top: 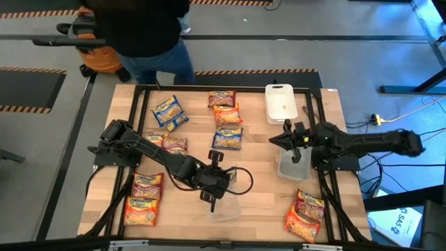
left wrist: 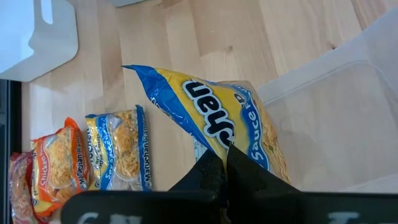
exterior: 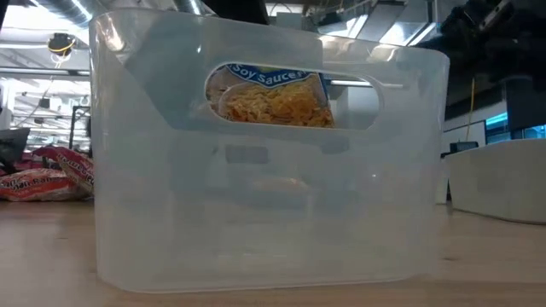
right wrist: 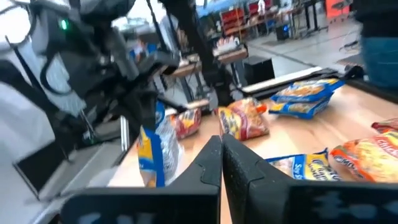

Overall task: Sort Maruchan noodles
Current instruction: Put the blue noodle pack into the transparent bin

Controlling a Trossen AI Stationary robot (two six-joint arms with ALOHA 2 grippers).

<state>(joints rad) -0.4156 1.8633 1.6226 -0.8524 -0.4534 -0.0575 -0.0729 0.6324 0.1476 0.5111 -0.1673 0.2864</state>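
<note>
the left gripper (left wrist: 225, 163) is clenched on a blue-and-yellow noodle packet (left wrist: 214, 121), pinching it by one end so the packet hangs from the fingers, just above the clear container (top: 233, 202) near the front middle of the table (top: 265, 167). in the low view the same packet (exterior: 271, 94) shows through the handle cutout of that clear container (exterior: 264, 188), at its top. the right gripper (top: 287, 137) has its jaws pressed together on nothing, poised over a second clear container (top: 294, 166) on the right side of the table, just in front of the white bin (top: 281, 104).

outward from there, loose packets lie around the table: blue-and-yellow ones (top: 169, 111) at the back left and another (top: 228, 137) at the middle, an orange one (top: 227, 115) and a dark red one (top: 221, 98) behind it, orange and red packets (top: 143, 201) at the front left, and more (top: 304, 216) at the front right. a person (top: 143, 31) stands beyond the far edge of the table.
</note>
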